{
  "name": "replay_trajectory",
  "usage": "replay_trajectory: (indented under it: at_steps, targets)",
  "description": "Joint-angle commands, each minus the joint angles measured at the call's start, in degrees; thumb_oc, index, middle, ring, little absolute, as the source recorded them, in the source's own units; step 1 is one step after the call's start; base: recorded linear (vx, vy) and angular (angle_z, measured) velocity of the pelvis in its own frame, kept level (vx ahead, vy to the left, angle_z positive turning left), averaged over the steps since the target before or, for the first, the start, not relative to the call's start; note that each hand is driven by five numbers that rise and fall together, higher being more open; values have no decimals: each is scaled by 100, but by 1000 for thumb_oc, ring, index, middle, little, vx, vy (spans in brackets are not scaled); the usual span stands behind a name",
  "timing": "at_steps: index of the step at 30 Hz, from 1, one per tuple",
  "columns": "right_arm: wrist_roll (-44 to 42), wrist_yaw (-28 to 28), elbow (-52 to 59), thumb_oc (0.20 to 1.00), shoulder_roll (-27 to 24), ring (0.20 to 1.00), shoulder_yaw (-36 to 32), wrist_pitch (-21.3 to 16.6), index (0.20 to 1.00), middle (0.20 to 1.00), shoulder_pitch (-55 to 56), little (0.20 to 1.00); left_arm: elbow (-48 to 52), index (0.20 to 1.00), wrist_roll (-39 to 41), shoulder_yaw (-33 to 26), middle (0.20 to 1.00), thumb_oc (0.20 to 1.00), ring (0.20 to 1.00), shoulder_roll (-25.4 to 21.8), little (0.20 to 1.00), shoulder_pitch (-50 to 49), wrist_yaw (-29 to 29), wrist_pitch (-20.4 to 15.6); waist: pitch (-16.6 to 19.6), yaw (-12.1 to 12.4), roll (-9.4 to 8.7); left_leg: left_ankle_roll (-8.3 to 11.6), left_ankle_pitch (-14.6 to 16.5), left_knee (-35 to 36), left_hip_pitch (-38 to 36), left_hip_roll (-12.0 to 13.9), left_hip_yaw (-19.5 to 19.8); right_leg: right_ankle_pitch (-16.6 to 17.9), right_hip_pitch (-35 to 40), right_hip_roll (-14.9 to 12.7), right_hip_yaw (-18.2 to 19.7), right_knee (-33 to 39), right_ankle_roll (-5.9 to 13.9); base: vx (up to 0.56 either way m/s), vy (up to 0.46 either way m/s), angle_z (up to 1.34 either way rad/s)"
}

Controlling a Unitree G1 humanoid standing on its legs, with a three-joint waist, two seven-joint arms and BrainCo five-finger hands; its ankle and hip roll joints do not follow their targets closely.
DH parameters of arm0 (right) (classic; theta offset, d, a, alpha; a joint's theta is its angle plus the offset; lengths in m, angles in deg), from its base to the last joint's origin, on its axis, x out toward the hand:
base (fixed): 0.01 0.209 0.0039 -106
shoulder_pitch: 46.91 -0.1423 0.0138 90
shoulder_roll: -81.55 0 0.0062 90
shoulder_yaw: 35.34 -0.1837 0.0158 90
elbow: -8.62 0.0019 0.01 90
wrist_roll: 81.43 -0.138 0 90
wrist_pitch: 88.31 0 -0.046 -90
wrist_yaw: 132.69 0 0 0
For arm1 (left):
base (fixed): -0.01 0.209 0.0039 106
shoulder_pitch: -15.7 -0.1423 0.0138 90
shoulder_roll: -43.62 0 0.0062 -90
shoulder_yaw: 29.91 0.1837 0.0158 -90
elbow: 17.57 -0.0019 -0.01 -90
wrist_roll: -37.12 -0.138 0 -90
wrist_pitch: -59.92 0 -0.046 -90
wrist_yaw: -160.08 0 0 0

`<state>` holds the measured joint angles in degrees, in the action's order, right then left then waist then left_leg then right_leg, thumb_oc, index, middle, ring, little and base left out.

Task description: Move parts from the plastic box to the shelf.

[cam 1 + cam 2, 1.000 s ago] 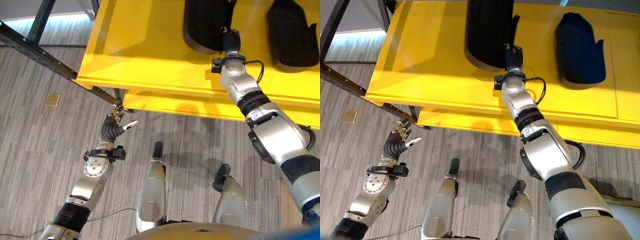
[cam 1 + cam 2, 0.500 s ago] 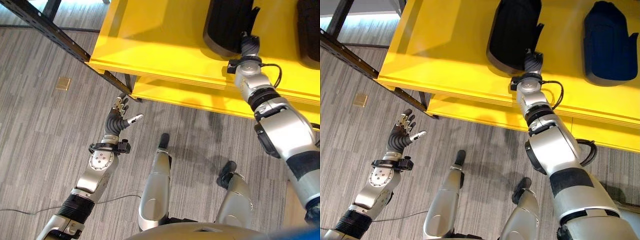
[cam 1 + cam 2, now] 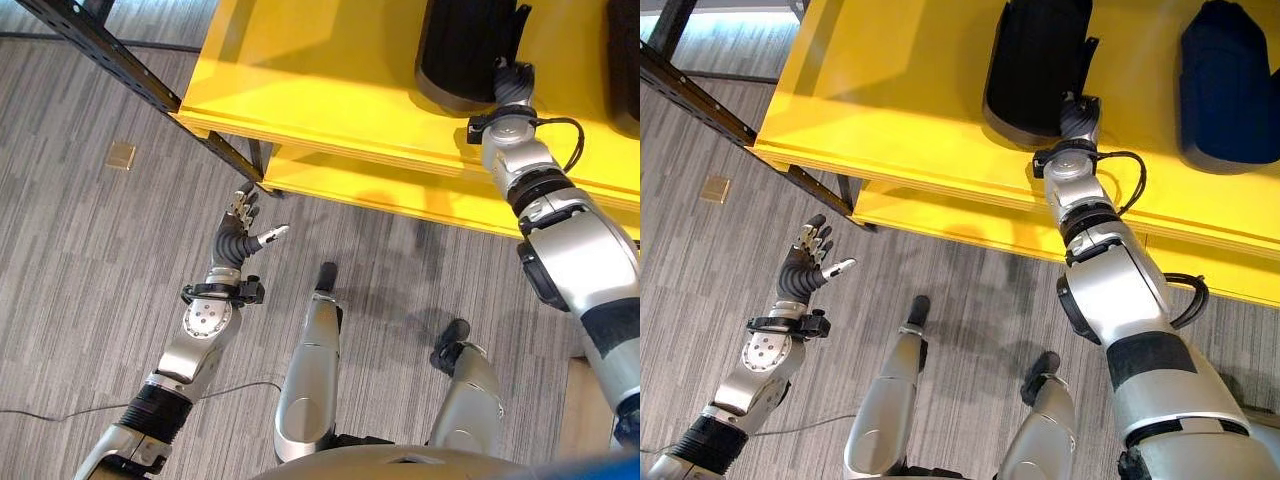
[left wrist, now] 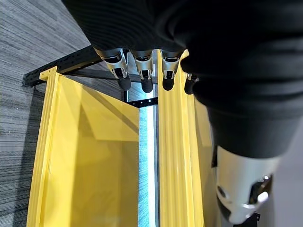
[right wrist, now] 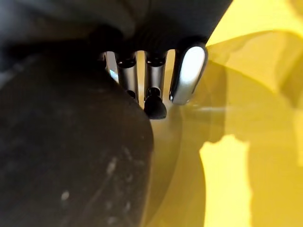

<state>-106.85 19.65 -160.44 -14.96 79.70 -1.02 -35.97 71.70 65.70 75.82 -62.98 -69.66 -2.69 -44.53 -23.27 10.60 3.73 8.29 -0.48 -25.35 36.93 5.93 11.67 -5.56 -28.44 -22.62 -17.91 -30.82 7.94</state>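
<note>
The right hand is at the right side of the black part (image 3: 1038,70), which is tilted, with its near end just off the top board of the yellow shelf (image 3: 890,90), near the front edge. The right wrist view adds what the head views cannot: the fingers (image 5: 183,75) reach down beside the dark bulk of the part (image 5: 71,161), with yellow board showing past them, though whether they curl round it or merely lie along it cannot be told from here. A second dark part (image 3: 1230,90) sits further to the right on the same board, well apart from the first. A lower yellow board (image 3: 400,195) juts out under the top one. The left hand (image 3: 240,225) is held up over the grey carpet floor (image 3: 90,260) below the shelf's front corner, fingers straight and spread, thumb out to the side, holding nothing; its wrist view looks along those straight fingers (image 4: 142,66) at the edges of the two yellow boards and the black frame rail (image 4: 71,64) between them. Against the frames of a second ago the whole scene has slid, so the head camera has moved; the right hand is still at the black part and the left hand stays open in much the same pose. A small brass plate (image 3: 121,155) is set in the floor to the left.
</note>
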Motion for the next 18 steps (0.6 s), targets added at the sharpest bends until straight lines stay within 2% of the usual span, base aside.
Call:
replay_trajectory:
  at_steps: [1,2,3,4,5,6,7,8,9,10,11,12,13,14,15,16,17,18]
  targets:
    - [232,-110,-52,200,-480,200,-48,13,200,200,-301,200,502,1000,-106,-22,1000,1000,1000,-177,1000,143,155,-325,-309,86,74,-272,664,-109,-331,-2,-198,-68,-15,138,423,0,-4,-91,20,2]
    - [278,-117,-75,200,-523,200,-33,24,200,200,-303,200,489,1000,-115,-12,1000,1000,1000,-171,1000,145,161,-321,-313,74,63,-269,662,-109,-326,-1,-199,-68,-12,143,424,11,-2,79,-25,1]
    - [279,-115,-76,200,-519,200,-30,25,200,200,-300,200,484,1000,-115,-11,1000,1000,1000,-169,1000,143,161,-319,-289,75,59,-252,811,-126,-388,22,-195,-203,37,159,447,-31,45,0,0,0]
    - [278,-117,-75,200,-524,200,-33,23,200,200,-304,200,488,1000,-116,-11,1000,1000,1000,-171,1000,147,161,-321,-314,75,64,-269,662,-109,-326,-1,-198,-67,-11,143,424,11,-2,83,-20,-1]
    - [313,-139,-104,200,-553,200,-26,21,200,200,-303,200,467,1000,-117,12,1000,1000,1000,-167,1000,148,167,-316,-295,67,53,-256,809,-130,-386,24,-191,-195,45,164,447,-21,44,-89,24,-1]
    - [303,-140,-106,200,-557,200,-33,20,200,200,-307,200,472,1000,-117,17,1000,1000,1000,-169,1000,158,166,-316,-318,70,57,-272,660,-113,-325,0,-194,-60,2,148,421,30,-2,79,-24,0]
    - [292,-146,-119,200,-561,200,-47,24,200,200,-312,200,469,1000,-118,16,1000,1000,1000,-175,1000,162,167,-314,-295,73,50,-254,806,-122,-391,24,-192,-192,64,163,437,3,47,0,0,0]
    - [305,-151,-127,200,-571,200,-37,29,200,200,-310,200,462,1000,-117,23,1000,1000,1000,-179,1000,169,160,-315,-295,71,48,-254,807,-125,-390,25,-194,-190,65,162,434,5,46,0,0,0]
    - [304,-153,-126,200,-576,200,-39,27,200,200,-313,200,465,1000,-117,25,1000,1000,1000,-180,1000,175,159,-318,-320,71,54,-270,658,-110,-327,2,-197,-55,17,146,410,47,-2,0,0,0]
    - [328,-164,-130,351,-586,351,-37,23,351,351,-304,351,457,1000,-111,34,1000,1000,1000,-186,1000,182,153,-317,-294,64,46,-252,810,-131,-387,27,-196,-189,60,163,444,9,45,-87,23,-1]
    - [328,-166,-129,464,-591,464,-40,21,464,464,-307,464,462,1000,-112,34,1000,1000,1000,-188,1000,186,153,-319,-318,64,51,-269,661,-115,-324,4,-200,-53,12,147,420,50,-2,83,-23,-2]
    - [272,-193,-108,818,-585,818,-80,-5,818,818,-296,818,453,1000,-118,33,1000,1000,1000,-180,1000,192,165,-312,-291,64,48,-251,812,-128,-389,28,-198,-191,66,166,447,18,45,-85,22,1]
    - [-15,-265,48,1000,-584,1000,-244,-153,1000,1000,-258,1000,427,1000,-122,27,1000,1000,1000,-174,1000,215,177,-329,-308,49,47,-267,654,-100,-325,1,-206,-47,18,161,429,73,-4,87,-23,2]
    - [-16,-265,48,1000,-580,1000,-243,-152,1000,1000,-252,1000,421,1000,-121,29,1000,1000,1000,-174,1000,212,178,-329,-286,52,42,-250,809,-120,-392,25,-204,-188,69,178,455,28,43,0,0,0]
    - [-153,-235,128,1000,-571,1000,-290,-219,1000,1000,-239,1000,393,1000,-96,33,1000,1000,1000,-181,1000,210,173,-338,-288,45,40,-249,809,-122,-392,25,-208,-192,69,180,450,18,42,0,0,0]
    - [-156,-237,134,1000,-576,1000,-295,-222,1000,1000,-236,1000,396,1000,-95,34,1000,1000,1000,-184,1000,212,172,-341,-313,46,42,-265,663,-110,-331,2,-212,-59,21,162,426,56,-5,0,0,0]
    - [-235,-237,187,1000,-548,1000,-320,-249,1000,1000,-236,1000,378,1000,-70,32,1000,1000,1000,-185,1000,207,177,-341,-284,38,33,-247,807,-123,-388,25,-212,-192,68,180,454,19,42,-89,26,-2]
    - [-237,-243,221,1000,-547,1000,-306,-265,1000,1000,-253,1000,373,1000,-68,33,1000,1000,1000,-190,1000,205,173,-341,-303,36,35,-262,649,-92,-326,8,-218,-52,20,163,427,73,-5,0,0,0]
